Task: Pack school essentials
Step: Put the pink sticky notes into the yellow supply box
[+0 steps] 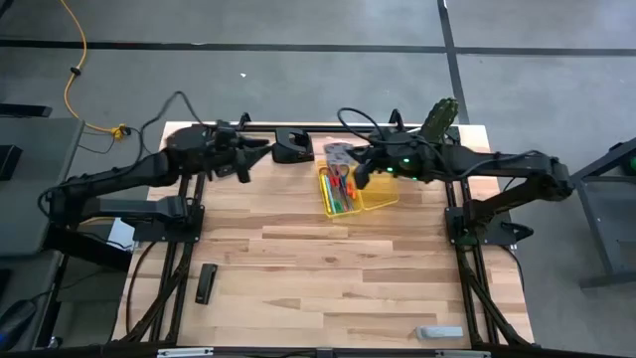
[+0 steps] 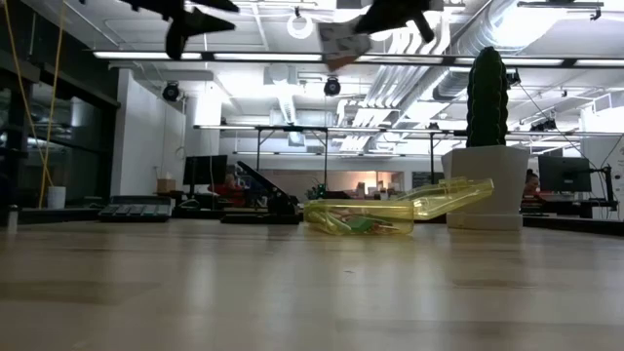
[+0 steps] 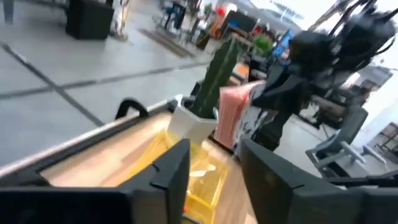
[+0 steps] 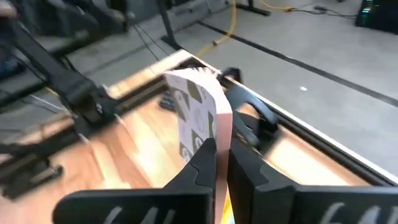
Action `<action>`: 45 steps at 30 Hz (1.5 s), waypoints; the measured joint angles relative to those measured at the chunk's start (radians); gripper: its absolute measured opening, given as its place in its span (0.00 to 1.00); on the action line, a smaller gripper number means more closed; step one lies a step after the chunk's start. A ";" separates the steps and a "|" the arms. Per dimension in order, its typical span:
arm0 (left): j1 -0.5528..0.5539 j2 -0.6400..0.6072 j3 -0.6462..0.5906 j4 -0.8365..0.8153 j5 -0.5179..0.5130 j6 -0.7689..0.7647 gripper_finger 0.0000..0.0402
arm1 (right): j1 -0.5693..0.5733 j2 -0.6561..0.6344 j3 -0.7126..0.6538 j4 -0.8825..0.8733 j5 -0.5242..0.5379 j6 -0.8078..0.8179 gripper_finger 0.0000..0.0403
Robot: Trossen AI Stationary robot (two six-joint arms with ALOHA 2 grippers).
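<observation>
Your right hand (image 4: 222, 163) pinches the pad (image 4: 199, 115) above the yellow case (image 1: 356, 191), which already holds scissors (image 1: 340, 177) and pencils. The pad is not packed yet. Your left hand (image 3: 214, 171), half-open and empty, hovers nearby.

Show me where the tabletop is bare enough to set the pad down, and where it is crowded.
Bare wood fills the middle, between the yellow case, the black bar and the grey piece. The far edge is crowded: case, cactus pot, the open left gripper, and the right gripper shut on the pink pad.
</observation>
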 joint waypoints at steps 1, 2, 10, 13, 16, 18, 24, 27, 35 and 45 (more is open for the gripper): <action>0.003 -0.028 0.000 -0.012 0.000 0.005 0.34 | 0.000 -0.023 -0.003 -0.034 0.014 -0.003 0.01; 0.001 -0.054 0.000 -0.025 0.001 0.011 0.37 | 0.000 -0.048 -0.017 -0.050 0.025 -0.004 0.01; -0.115 -0.123 0.000 -0.001 0.064 0.062 0.47 | 0.043 -0.257 -0.318 0.283 -0.003 -0.026 0.00; -0.172 -0.110 0.000 0.013 0.035 0.125 0.46 | 0.047 -0.292 -0.400 0.426 -0.039 -0.011 0.00; -0.203 -0.099 0.000 0.021 -0.041 0.153 0.46 | 0.044 -0.299 -0.416 0.436 -0.049 0.022 0.00; -0.208 -0.101 0.000 0.037 -0.066 0.161 0.46 | 0.044 -0.297 -0.410 0.432 -0.060 0.022 0.00; -0.208 -0.100 0.000 0.055 -0.072 0.157 0.46 | 0.016 -0.296 -0.392 0.433 -0.094 0.039 0.00; -0.208 -0.100 0.000 0.054 -0.077 0.143 0.46 | -0.065 -0.264 -0.388 0.412 -0.229 0.180 0.00; -0.208 -0.100 0.000 0.053 -0.079 0.140 0.46 | -0.238 -0.005 -0.389 0.207 -0.611 0.368 0.00; -0.208 -0.100 0.000 0.052 -0.079 0.141 0.46 | -0.310 0.254 -0.389 0.218 -0.765 0.438 0.00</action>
